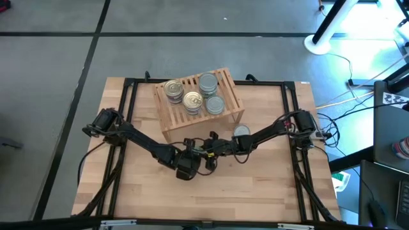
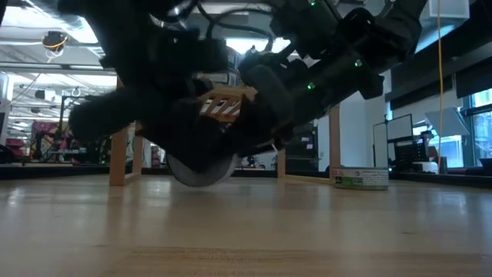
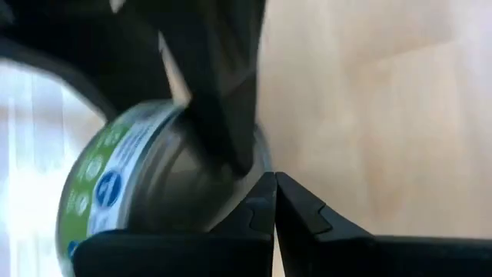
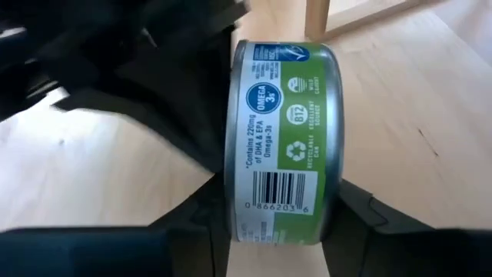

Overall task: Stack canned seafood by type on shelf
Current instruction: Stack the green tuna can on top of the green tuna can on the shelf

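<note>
I've got both arms meeting at mid-tabletop [image 1: 255, 185], just in front of the shelf [image 1: 225, 96]. Right gripper [image 4: 278, 211] has a green-label tin [image 4: 280, 138] standing on edge between its fingers [image 4: 361, 208], flat faces toward the pads. Looks seated, but I can't confirm a firm clamp from these views. Left gripper [image 3: 274, 204] has its fingers fully closed on nothing, tips pressed up beside the same tin [image 3: 131, 185]; I read it as a prop while the right takes hold. In the low view the tin [image 2: 201, 169] hangs at or just above the tabletop under both arms.

Shelf state: four stacks or tins on top, two gold tops [image 1: 174, 88] toward the left, two grey tops [image 1: 208, 82] toward the right. One more tin [image 1: 241, 131] sits on the tabletop just off the shelf's right front corner.

Step in hand, my read: picking up this tin for stacking. I can't see its lid colour from here, so type is unconfirmed.

Next move needs:
- left arm backed clear first
- lift, then rotate the tin flat
- check the lid, place centred on the matching stack
- clear the shelf's front edge on approach
</note>
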You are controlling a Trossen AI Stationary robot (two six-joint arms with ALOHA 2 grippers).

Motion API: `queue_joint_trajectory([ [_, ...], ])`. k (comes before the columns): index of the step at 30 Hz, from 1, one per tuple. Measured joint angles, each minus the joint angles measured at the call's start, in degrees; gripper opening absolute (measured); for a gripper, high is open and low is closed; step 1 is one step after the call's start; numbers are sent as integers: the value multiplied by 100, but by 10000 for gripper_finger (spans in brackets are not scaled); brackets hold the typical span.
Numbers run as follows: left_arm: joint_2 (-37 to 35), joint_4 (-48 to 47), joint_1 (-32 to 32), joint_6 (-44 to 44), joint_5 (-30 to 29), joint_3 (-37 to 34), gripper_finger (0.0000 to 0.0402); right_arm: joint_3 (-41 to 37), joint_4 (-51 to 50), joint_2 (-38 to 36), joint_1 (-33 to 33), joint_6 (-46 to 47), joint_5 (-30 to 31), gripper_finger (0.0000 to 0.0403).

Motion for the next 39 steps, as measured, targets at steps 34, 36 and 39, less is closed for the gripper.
queue_joint_trajectory([
  [34,-2142,49,-302,602,-1100,432,1,7,-2568,-3367,-607,1676,-868,148],
  [36,-2130,162,-245,787,-1110,432,1,7,-2704,-3645,-774,1854,-868,152],
  [39,-2122,494,-125,1068,-1117,432,1,7,-2974,-4008,-1039,2067,-896,152],
])
